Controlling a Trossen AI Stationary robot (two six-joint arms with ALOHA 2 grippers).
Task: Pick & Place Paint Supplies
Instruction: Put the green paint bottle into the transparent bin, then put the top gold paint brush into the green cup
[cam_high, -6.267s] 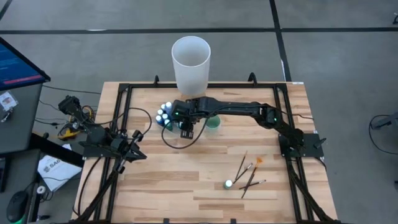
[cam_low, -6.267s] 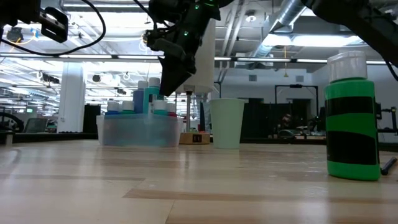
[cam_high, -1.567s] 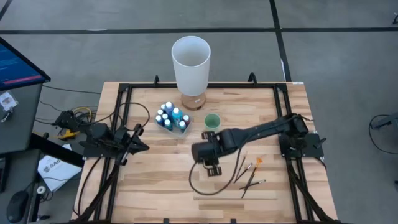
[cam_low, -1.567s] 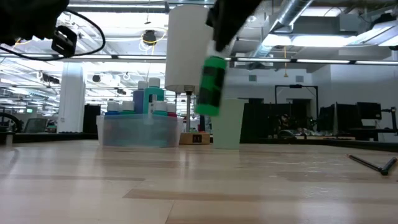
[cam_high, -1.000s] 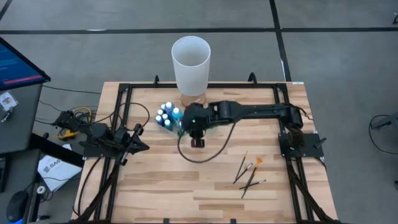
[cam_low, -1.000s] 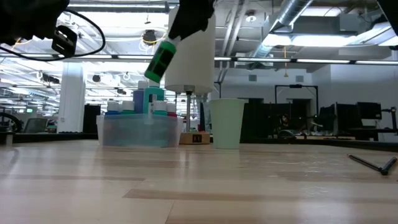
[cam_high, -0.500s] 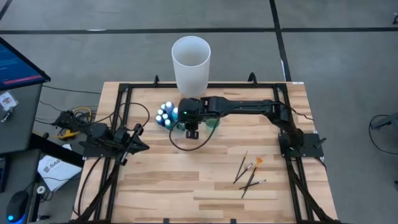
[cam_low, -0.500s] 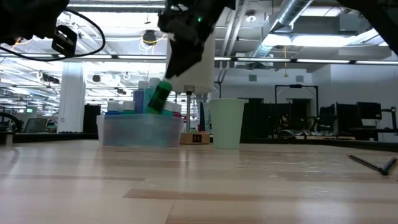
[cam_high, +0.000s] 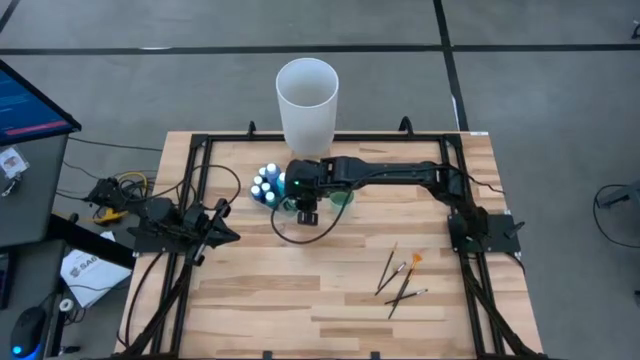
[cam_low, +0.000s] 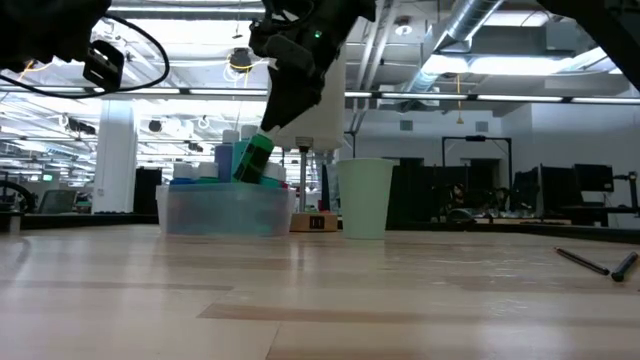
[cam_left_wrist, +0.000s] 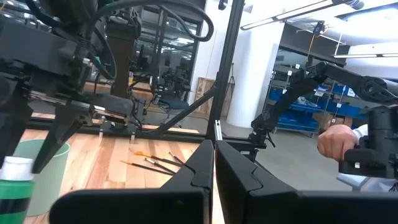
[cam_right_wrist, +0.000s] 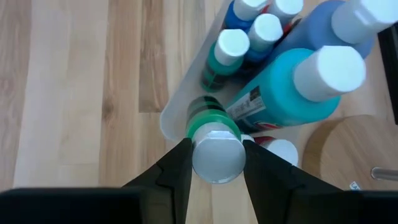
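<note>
Lowering the green bottle (cam_right_wrist: 213, 127) into the clear tub (cam_low: 222, 210), my right gripper (cam_right_wrist: 214, 165) still clamps it after carrying it from the brushes (cam_high: 400, 276); left gripper (cam_left_wrist: 210, 180) stays closed, empty.

From my station I look down on a grey concrete floor (cam_high: 560, 90) crossed by dark seams, with a blue-lit monitor (cam_high: 30, 100) off to one side of the wooden table (cam_high: 260, 290). At table level the room opens into a wide hall: exposed ducts (cam_low: 470, 25) and strip lights (cam_low: 500, 62) overhead, a white column (cam_low: 115, 150), and desks with dark screens (cam_low: 560, 185) far behind.
</note>
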